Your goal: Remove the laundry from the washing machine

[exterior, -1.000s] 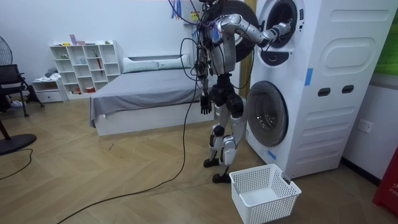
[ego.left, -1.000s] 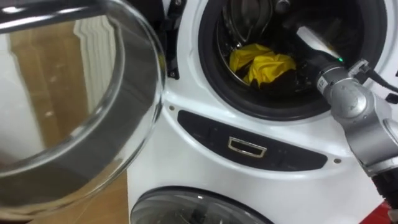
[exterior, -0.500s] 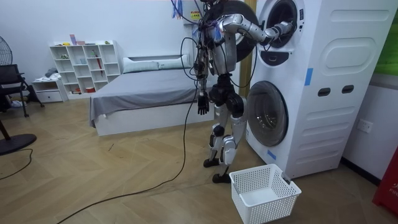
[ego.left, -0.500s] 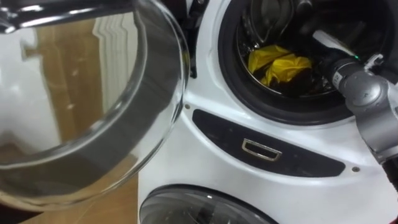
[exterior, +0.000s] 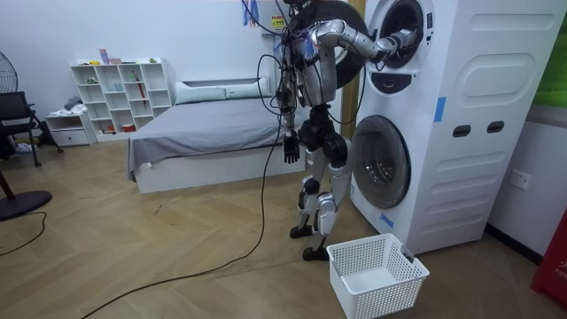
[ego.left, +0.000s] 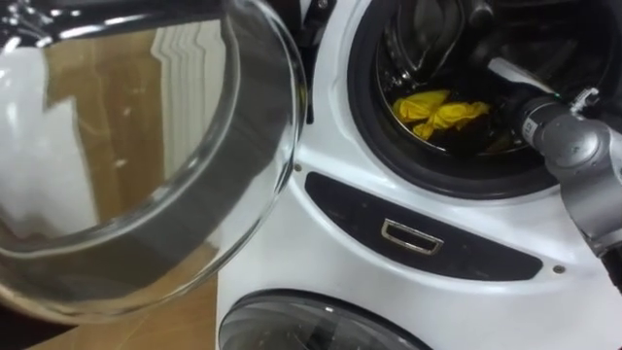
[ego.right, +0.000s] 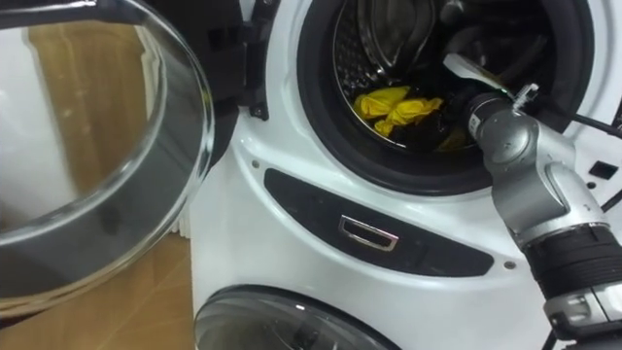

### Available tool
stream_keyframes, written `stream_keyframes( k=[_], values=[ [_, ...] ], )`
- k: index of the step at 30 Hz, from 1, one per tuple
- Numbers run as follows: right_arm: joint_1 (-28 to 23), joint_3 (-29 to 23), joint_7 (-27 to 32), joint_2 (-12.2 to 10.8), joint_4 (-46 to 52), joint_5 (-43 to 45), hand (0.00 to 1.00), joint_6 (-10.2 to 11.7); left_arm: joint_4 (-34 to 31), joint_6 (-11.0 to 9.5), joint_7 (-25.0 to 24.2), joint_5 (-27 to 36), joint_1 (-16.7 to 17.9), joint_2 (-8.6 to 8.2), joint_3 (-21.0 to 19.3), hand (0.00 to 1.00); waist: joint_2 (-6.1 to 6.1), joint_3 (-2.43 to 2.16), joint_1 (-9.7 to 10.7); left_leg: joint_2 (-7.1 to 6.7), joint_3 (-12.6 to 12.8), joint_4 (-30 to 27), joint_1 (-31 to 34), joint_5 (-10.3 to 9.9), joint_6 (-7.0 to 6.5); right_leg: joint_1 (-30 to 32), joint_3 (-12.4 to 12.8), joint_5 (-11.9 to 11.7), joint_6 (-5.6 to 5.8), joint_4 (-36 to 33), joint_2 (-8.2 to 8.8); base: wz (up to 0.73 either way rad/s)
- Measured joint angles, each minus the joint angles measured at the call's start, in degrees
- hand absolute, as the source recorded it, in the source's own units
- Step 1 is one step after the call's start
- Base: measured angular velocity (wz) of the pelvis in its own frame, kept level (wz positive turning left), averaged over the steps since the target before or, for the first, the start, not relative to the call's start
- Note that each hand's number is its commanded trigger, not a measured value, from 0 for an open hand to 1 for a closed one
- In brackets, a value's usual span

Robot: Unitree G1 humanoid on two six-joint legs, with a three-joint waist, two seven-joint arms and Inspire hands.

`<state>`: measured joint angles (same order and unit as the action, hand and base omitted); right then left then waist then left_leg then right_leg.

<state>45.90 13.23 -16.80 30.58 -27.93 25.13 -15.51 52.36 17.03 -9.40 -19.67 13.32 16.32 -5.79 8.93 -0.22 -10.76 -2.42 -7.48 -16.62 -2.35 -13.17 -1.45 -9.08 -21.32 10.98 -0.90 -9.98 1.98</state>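
Herringbone wood floor (exterior: 133, 257), grey bed (exterior: 208, 128), white cube shelf (exterior: 120, 97), pale wall (exterior: 159, 31)

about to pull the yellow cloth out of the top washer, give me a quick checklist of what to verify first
1. Washer door swung open, away from the drum mouth: ok.
2. Yellow cloth within reach: ok. It lies low in the drum, close beside the right robot hand.
3. Grip on the cloth: cannot tell. The hand is dark inside the drum and its hold is hidden.
4. Place to drop the cloth: ok. The white basket stands on the floor in front of the machine, by the robot's feet.
5. Left robot hand out of the way: ok. It hangs at the robot's side, away from the washer.
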Motion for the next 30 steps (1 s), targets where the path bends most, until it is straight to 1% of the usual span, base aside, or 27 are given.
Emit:
stream_keyframes(
  k=[2, 6, 10, 11, 12, 13, 14, 15, 16, 17, 18, 19, 20, 21, 22, 23, 24, 26, 28, 29, 30],
  values=[
    [0.0, 0.2, 0.1, 0.0, 0.4, -0.1, 1.00, 0.5, 0.0, -0.2, 0.0, 0.0, -0.1, 0.01, 0.3, 0.00, 0.04, 0.02, 0.0, 0.04, 0.3, 0.2, -0.2, 0.0, -0.01, 0.0, 0.2, 0.0, 0.02, 0.0, 0.01, -0.08],
    [-0.5, 0.7, 0.2, 0.0, 3.3, -0.2, 1.00, 0.4, 0.5, -0.8, 0.3, 0.1, 0.0, 0.01, 0.2, 0.00, 0.06, 0.04, 0.6, 0.13, 0.9, 0.8, -0.2, 0.0, -0.02, 0.3, 0.7, 0.0, 0.07, 0.2, -0.01, -0.07],
    [-2.4, 0.7, 0.5, 0.5, 12.2, 0.1, 1.00, 0.4, 0.5, -1.3, 0.3, 0.1, 0.0, -0.10, 0.2, 0.00, -0.19, 0.12, 1.1, 0.65, 2.4, 1.4, 0.4, 0.0, -0.06, 1.8, 2.2, -0.1, 0.01, 0.1, -0.28, -0.18],
    [-3.4, 0.7, 0.5, 1.2, 15.8, -0.2, 1.00, 0.4, 0.5, -1.8, 0.3, 0.1, 0.0, -0.09, 0.2, 0.00, -0.25, 0.10, 1.1, 0.74, 2.7, 1.8, 0.6, 0.0, -0.06, 2.3, 2.4, -0.1, 0.00, 0.1, -0.32, -0.17],
    [-3.8, 0.7, 0.5, 1.5, 17.5, -0.5, 1.00, 0.4, 0.5, -2.2, 0.3, 0.1, 0.1, -0.09, 0.2, 0.00, -0.31, 0.09, 1.2, 0.78, 2.9, 1.9, 0.6, 0.0, -0.07, 2.4, 2.6, -0.1, -0.01, 0.0, -0.33, -0.11],
    [-4.6, 0.6, 0.5, 1.5, 21.1, -0.4, 1.00, 0.4, 0.5, -2.5, 0.3, 0.0, 0.2, -0.09, 0.2, 0.00, -0.41, -0.03, 1.9, 0.81, 3.0, 1.9, 0.5, 0.0, -0.08, 2.6, 2.6, -0.1, -0.04, -0.1, -0.32, -0.04],
    [-5.4, 0.6, 0.5, 1.5, 24.9, -0.1, 1.00, 0.5, 0.5, -2.9, 0.3, -0.1, 0.2, -0.02, 0.2, 0.00, -0.73, 0.09, 2.5, 0.82, 3.0, 1.9, 0.4, 0.0, -0.08, 2.7, 2.7, -0.1, -0.04, -0.3, -0.28, -0.04],
    [-6.0, 0.6, 0.5, 1.5, 28.3, 0.3, 1.00, 0.5, 0.6, -3.6, 0.3, 0.0, 0.1, 0.07, 0.1, 0.00, -1.07, 0.07, 2.6, 0.86, 3.1, 1.9, 0.1, 0.0, -0.08, 2.9, 3.1, -0.1, -0.04, -0.6, -0.29, -0.06],
    [-6.3, 0.6, 0.6, 1.6, 30.0, 0.4, 1.00, 0.5, 0.8, -3.9, 0.3, 0.0, 0.0, 0.12, 0.1, 0.00, -1.26, 0.02, 2.6, 0.91, 3.3, 1.9, 0.1, 0.0, -0.08, 3.1, 3.7, -0.1, -0.04, -0.7, -0.34, -0.17],
    [-6.8, 0.6, 0.8, 1.6, 33.3, 0.4, 1.00, 0.7, 1.8, -4.7, 0.5, 0.2, -0.1, 0.17, -0.2, 0.00, -1.58, 0.08, 2.8, 0.93, 3.5, 2.0, -0.2, 0.0, -0.08, 3.0, 4.3, -0.1, -0.04, -0.6, -0.34, -0.18],
    [-7.2, 0.6, 1.0, 1.6, 35.0, 0.4, 1.00, 0.9, 2.2, -5.0, 0.7, 0.3, 0.0, 0.16, -0.2, 0.00, -1.74, 0.04, 2.8, 0.98, 3.7, 2.1, -0.4, 0.0, -0.07, 3.0, 4.5, -0.1, -0.04, -0.7, -0.34, -0.27],
    [-8.6, 0.5, 1.7, 1.6, 38.9, 0.6, 1.00, 1.1, 2.6, -5.6, 1.4, 0.3, 0.1, 0.05, -0.1, 0.00, -2.01, 0.07, 2.7, 1.15, 4.5, 2.7, -1.2, 0.0, -0.07, 2.8, 5.5, -0.1, -0.04, -0.6, -0.43, -0.29],
    [-10.4, 0.4, 2.3, 1.6, 42.7, 0.6, 1.00, 1.9, 2.8, -6.3, 1.8, 0.3, 0.5, -0.01, -0.2, 0.00, -2.25, 0.16, 2.6, 1.33, 5.2, 3.7, -2.4, 0.0, -0.07, 2.2, 5.9, -0.1, -0.03, -0.5, -0.53, -0.29],
    [-11.6, 0.3, 2.5, 1.6, 44.7, 0.6, 1.00, 2.3, 2.9, -6.6, 2.0, 0.3, 0.8, -0.04, -0.2, 0.00, -2.36, 0.09, 2.6, 1.46, 5.6, 4.1, -2.9, 0.0, -0.07, 2.1, 6.5, -0.1, -0.03, -0.6, -0.64, -0.24],
    [-14.8, -0.5, 2.9, 1.6, 49.3, 0.4, 1.00, 2.5, 3.3, -7.2, 2.4, 0.3, 1.0, -0.05, -0.3, 0.00, -2.58, 0.19, 2.6, 1.60, 5.9, 4.5, -3.5, 0.0, -0.07, 1.8, 7.7, -0.1, -0.03, -0.6, -0.80, -0.17],
    [-17.4, -1.1, 3.1, 1.5, 53.3, -0.1, 1.00, 3.4, 3.5, -7.7, 2.6, 0.4, 1.4, -0.11, -0.5, 0.00, -2.46, 0.11, 2.6, 1.66, 6.0, 4.8, -3.8, 0.0, -0.07, 1.7, 8.4, -0.1, -0.03, -0.6, -0.90, -0.18],
    [-18.2, -1.2, 3.2, 1.5, 54.6, -0.5, 1.00, 3.9, 3.5, -7.9, 2.6, 0.4, 1.8, -0.17, -0.5, 0.00, -2.48, 0.13, 2.7, 1.71, 6.0, 5.0, -4.2, 0.0, -0.07, 1.6, 8.9, -0.1, -0.03, -0.6, -0.98, -0.18],
    [-19.2, -1.2, 3.7, 1.4, 56.9, -4.2, 1.00, 5.7, 4.3, -8.7, 2.7, 1.2, 2.2, -0.48, 0.1, 0.00, -2.67, 0.26, 4.0, 1.72, 6.1, 5.3, -4.8, 0.0, -0.07, 1.2, 10.1, -0.1, -0.02, -0.5, -1.10, -0.16],
    [-20.9, -2.3, 4.8, 1.1, 58.8, -5.4, 1.00, 6.7, 4.8, -9.4, 3.5, 1.1, 2.1, -1.13, 0.1, 0.00, -2.71, 0.28, 4.4, 1.75, 6.7, 5.5, -5.0, 0.0, -0.07, 1.0, 10.3, -0.1, -0.02, -0.5, -1.10, -0.07],
    [-22.3, -3.6, 5.1, 0.8, 59.9, -5.7, 1.00, 7.6, 5.2, -10.3, 4.2, 1.1, 2.0, -1.60, 0.1, 0.00, -2.73, 0.29, 4.4, 1.80, 7.3, 5.7, -5.1, 0.0, -0.07, 1.1, 10.5, -0.1, -0.02, -0.5, -1.12, -0.09],
    [-23.9, -4.9, 5.5, 0.3, 61.7, -5.9, 1.00, 8.1, 5.8, -11.2, 4.3, 1.1, 2.0, -1.89, 0.1, 0.00, -2.75, 0.28, 4.4, 1.83, 7.5, 5.8, -5.1, 0.0, -0.07, 1.2, 10.6, -0.1, -0.02, -0.5, -1.15, -0.08]
  ],
)
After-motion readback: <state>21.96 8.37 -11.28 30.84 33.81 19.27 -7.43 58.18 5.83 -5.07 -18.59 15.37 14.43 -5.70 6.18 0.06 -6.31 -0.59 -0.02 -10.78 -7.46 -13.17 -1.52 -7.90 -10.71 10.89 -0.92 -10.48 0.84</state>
